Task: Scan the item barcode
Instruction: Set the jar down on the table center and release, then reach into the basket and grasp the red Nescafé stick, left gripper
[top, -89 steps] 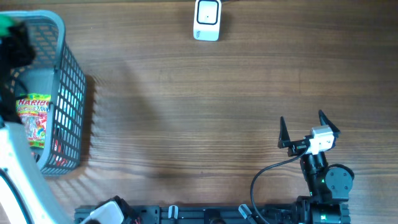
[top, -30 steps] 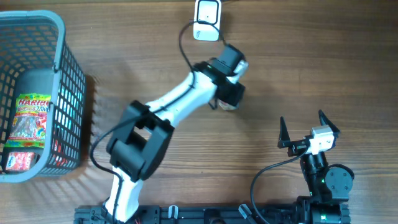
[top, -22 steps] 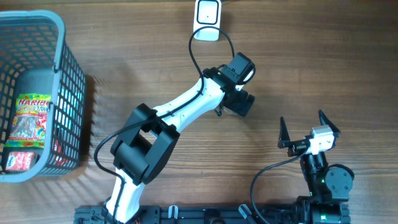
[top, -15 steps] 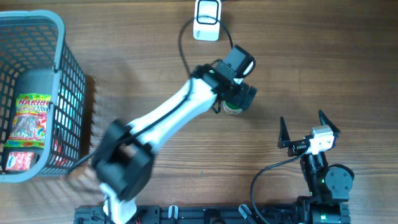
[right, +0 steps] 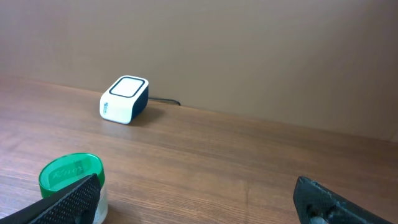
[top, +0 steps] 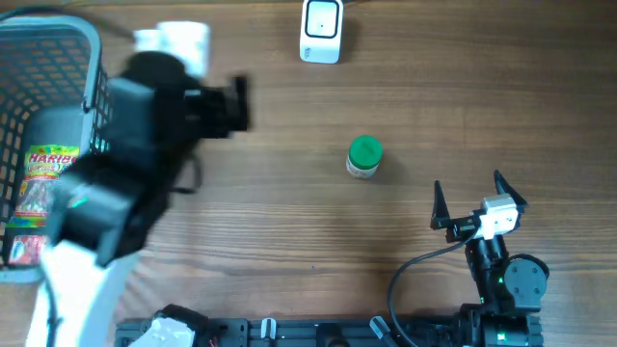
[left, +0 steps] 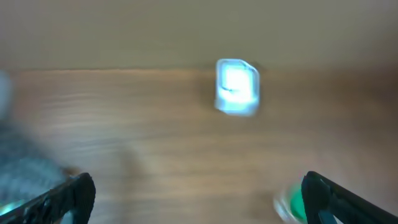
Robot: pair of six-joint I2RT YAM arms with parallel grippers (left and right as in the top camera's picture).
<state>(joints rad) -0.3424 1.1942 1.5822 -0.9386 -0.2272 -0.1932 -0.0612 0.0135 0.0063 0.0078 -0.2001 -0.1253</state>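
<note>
Two open, empty grippers frame the jar [top: 364, 156], which stands alone and upright mid-table, near of the scanner [top: 321, 29] and apart from it, probably parked within easy reach for scanning. The left gripper [left: 199, 190] hangs blurred beside the basket [top: 96, 58] at left, aimed far. The right gripper [top: 469, 188] rests at the near right, pointing far.

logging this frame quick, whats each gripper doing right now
Left gripper: open, holding nothing.
Right gripper: open, holding nothing.
</note>
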